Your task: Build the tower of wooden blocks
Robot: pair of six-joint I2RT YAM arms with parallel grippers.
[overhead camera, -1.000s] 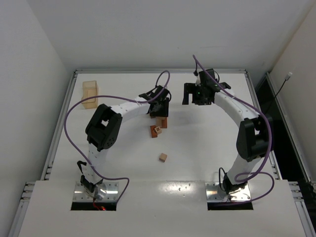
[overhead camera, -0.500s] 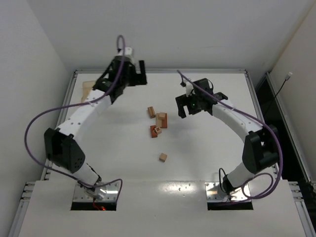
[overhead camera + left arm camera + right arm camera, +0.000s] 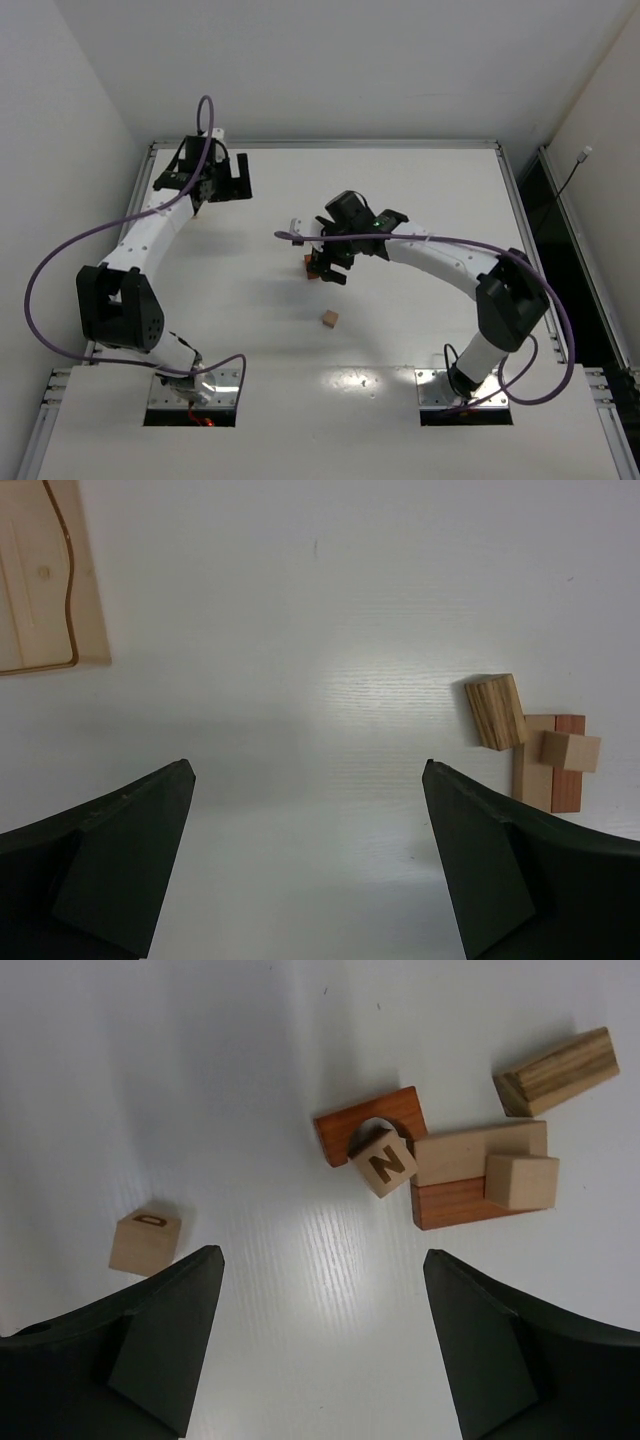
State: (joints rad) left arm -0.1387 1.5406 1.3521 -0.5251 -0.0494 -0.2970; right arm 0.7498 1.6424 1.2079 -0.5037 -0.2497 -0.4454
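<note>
Grained wood blocks (image 3: pixel 470 1165), glossy table (image 3: pixel 250 1080)

Seen from above, the right gripper (image 3: pixel 328 268) hung over the cluster of wood blocks (image 3: pixel 312 267) and hid nearly all of it. Only a reddish-brown corner showed at its left.

The lone cube (image 3: pixel 329 319), nearer the bases, was too small in that view for its letter to be read. In the right wrist view the letter lay foreshortened on a side face, either O or D. There too the reddish-brown bar (image 3: pixel 450 1207) lay beside a tan bar (image 3: pixel 465 1153) and partly under a small cube (image 3: pixel 520 1182).

In the left wrist view the pale tray (image 3: pixel 90 570) was cut off by the top and left edges. The fingers (image 3: pixel 110 860) of the left gripper (image 3: pixel 306 768) ran off the bottom edge.
</note>
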